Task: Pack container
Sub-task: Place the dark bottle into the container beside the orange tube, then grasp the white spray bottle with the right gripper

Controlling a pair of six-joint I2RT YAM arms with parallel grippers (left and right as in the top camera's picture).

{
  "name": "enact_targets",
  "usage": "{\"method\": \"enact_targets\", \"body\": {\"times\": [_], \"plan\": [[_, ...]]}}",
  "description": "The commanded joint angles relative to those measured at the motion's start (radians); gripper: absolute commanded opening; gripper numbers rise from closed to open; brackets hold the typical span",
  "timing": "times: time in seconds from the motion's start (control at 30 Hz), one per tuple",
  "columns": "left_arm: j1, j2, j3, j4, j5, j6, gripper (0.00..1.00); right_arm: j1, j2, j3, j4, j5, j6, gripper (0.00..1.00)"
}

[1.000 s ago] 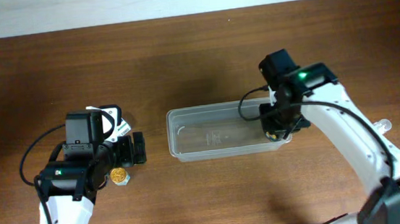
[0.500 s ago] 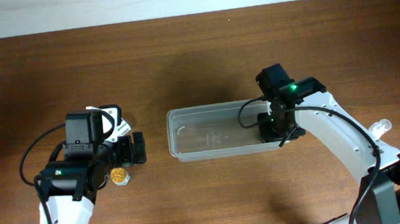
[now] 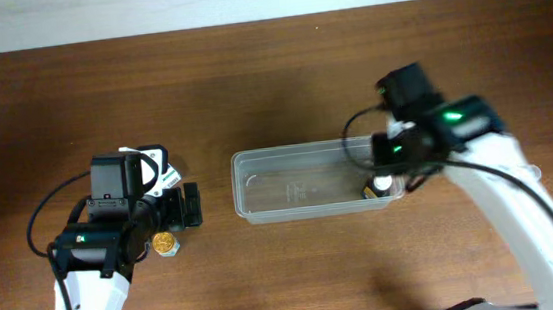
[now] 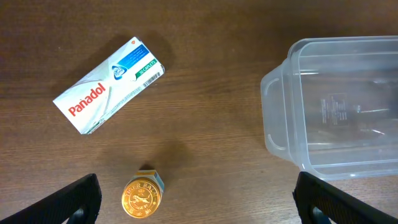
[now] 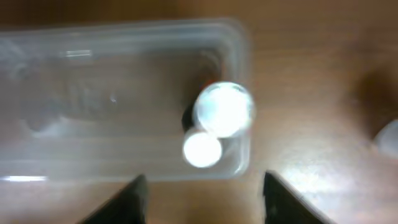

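**Container.** The container [image 3: 304, 181] is a clear, translucent plastic tub, rectangular with rounded corners and a raised rim. It sits at the middle of the counter [image 3: 250, 77] with its long axis running left to right. Moulded lettering shows faintly on its floor. The counter is dark brown wood with a fine grain.

**Contents.** The right wrist view is blurred. At the right end of the tub it shows two round white tops side by side, a larger cap [image 5: 224, 109] and a smaller cap [image 5: 202, 149]. A trace of red shows beside the larger one. What they belong to cannot be told. The rest of the tub floor is bare.

**Right gripper.** The right gripper [image 5: 205, 186] hangs above the tub's right end. Its dark fingers [image 5: 127, 199] are spread wide and nothing is between them.

**Left gripper.** The left gripper [image 4: 196, 186] is to the left of the tub, over bare wood. It is released, with its fingers [image 4: 74, 202] far apart and nothing in its grasp.

**Loose items.** A flat white cardboard Panadol box [image 4: 109, 93] with red lettering and a blue-green end lies tilted on the counter. A small jar [image 4: 142, 196] with an embossed gold lid stands upright nearer the gripper. Both are outside the tub and well apart from it.
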Motion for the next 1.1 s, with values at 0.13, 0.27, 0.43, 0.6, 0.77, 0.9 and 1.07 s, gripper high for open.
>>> {"method": "enact_targets", "body": {"times": [0.13,0.27,0.43,0.6,0.77,0.9,1.07], "plan": [[0.007,0.002,0.021,0.000,0.006,-0.005,0.99,-0.291,-0.111,0.097,-0.051,0.071,0.055,0.65],[0.007,0.002,0.021,0.000,0.006,-0.005,1.00,-0.488,-0.080,0.094,-0.100,0.068,0.050,0.70],[0.007,0.002,0.021,0.000,0.007,-0.005,1.00,-0.665,0.008,0.092,-0.121,0.049,-0.003,0.72],[0.007,0.002,0.021,0.000,0.007,-0.005,0.99,-0.768,0.117,0.092,-0.128,0.033,-0.022,0.72],[0.007,0.002,0.021,0.000,0.007,-0.005,0.99,-0.804,0.219,0.092,-0.128,0.016,-0.044,0.72],[0.007,0.002,0.021,0.000,0.006,-0.005,0.99,-0.810,0.292,0.092,-0.126,0.015,-0.044,0.72],[0.007,0.002,0.021,0.000,0.006,-0.005,0.99,-0.810,0.347,0.092,-0.124,0.015,-0.051,0.72]]}}
